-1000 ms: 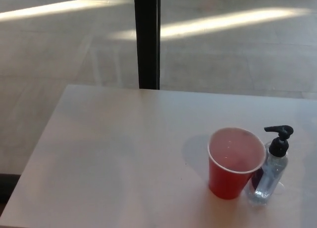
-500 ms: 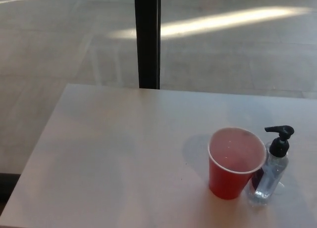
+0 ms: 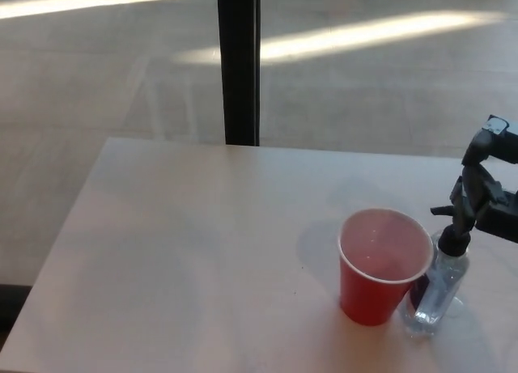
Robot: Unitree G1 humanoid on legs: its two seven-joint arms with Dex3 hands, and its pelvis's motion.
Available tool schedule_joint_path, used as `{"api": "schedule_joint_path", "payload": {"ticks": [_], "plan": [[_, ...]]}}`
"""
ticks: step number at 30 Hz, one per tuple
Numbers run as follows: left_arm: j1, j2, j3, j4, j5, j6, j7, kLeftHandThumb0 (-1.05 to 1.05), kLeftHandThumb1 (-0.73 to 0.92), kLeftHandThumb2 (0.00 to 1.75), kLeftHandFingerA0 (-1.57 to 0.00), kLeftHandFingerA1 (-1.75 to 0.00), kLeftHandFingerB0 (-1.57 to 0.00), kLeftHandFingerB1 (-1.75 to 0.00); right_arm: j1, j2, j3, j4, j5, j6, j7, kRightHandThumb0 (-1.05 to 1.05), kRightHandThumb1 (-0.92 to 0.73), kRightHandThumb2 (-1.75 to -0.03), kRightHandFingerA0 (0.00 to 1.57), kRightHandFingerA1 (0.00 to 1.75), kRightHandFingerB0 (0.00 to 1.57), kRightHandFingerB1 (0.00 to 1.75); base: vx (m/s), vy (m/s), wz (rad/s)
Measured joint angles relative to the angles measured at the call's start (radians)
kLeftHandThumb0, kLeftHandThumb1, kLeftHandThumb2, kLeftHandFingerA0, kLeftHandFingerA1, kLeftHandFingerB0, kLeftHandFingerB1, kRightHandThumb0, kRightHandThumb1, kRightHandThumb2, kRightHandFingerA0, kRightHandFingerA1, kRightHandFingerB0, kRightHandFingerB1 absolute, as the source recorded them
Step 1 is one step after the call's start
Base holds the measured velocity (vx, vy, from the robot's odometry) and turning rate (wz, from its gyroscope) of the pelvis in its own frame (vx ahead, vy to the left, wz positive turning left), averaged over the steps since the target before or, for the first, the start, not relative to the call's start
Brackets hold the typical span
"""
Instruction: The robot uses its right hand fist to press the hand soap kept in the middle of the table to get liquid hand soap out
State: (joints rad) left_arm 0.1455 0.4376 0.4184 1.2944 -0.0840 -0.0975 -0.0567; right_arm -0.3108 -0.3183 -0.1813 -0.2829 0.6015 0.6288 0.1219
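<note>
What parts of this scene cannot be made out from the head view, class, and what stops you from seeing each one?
- Right hand: cut off by the picture's right edge, so whether it is a fist is unclear.
- Pump head of the soap bottle: partly covered by the right hand; contact cannot be judged.
- Lower left side of the bottle: hidden behind the red cup.
- Left hand: outside the picture.
- Table: near and right edges cut off.

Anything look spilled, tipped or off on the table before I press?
Nothing stands out. The red cup and the soap bottle stand upright, close side by side, on a dry white table. The right hand is at the pump.
</note>
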Motion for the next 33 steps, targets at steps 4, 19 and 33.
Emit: {"api": "schedule_joint_path", "payload": {"ticks": [4,19,33], "plan": [[0.003,0.002,-0.006,0.0,0.0,-0.001,-0.001,-0.56,0.71,0.61,-0.76,-0.66,-0.58,-0.51,-0.024,0.0,0.008,0.004,-0.004,0.011,0.005,-0.16,-0.55,-1.32,1.03,1.75,0.72,1.67,0.0,0.0,0.0],[-0.009,0.003,-0.006,0.003,-0.005,-0.001,-0.002,-0.55,0.71,0.61,-0.77,-0.67,-0.57,-0.51,-0.033,-0.012,0.029,0.052,-0.062,-0.017,0.048,-0.14,-0.53,-1.35,1.01,1.75,0.72,1.65,0.0,0.0,0.0],[-0.01,0.003,-0.007,0.003,-0.011,-0.001,-0.002,-0.57,0.72,0.61,-0.76,-0.64,-0.57,-0.5,0.011,-0.002,0.028,0.052,-0.09,-0.079,0.057,-0.15,-0.52,-1.36,1.0,1.75,0.71,1.66,0.0,0.0,0.0]]}}
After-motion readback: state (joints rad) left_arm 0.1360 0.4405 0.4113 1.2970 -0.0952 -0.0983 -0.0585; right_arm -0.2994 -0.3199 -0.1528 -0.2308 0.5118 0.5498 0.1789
